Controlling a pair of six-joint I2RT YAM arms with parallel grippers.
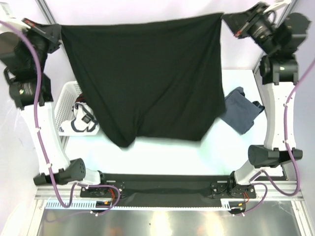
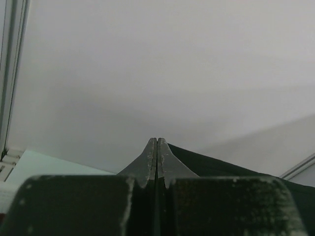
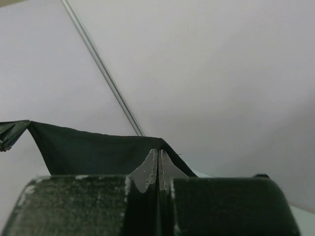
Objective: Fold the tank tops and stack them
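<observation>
The black tank top [image 1: 147, 78] hangs spread out high above the table, stretched between both grippers. My left gripper [image 1: 58, 30] is shut on its top left corner, and my right gripper [image 1: 227, 18] is shut on its top right corner. The left wrist view shows the shut fingertips [image 2: 157, 147] with black cloth [image 2: 216, 164] running off to the right. The right wrist view shows the shut fingertips [image 3: 158, 156] with black cloth [image 3: 83, 150] running left. The slate blue-grey tank top [image 1: 239, 110] lies crumpled on the table at the right.
A white laundry basket [image 1: 66, 101] with a garment in it stands at the left edge of the table. The white table [image 1: 167, 155] shows below the hanging cloth. The enclosure's frame posts stand at the back corners.
</observation>
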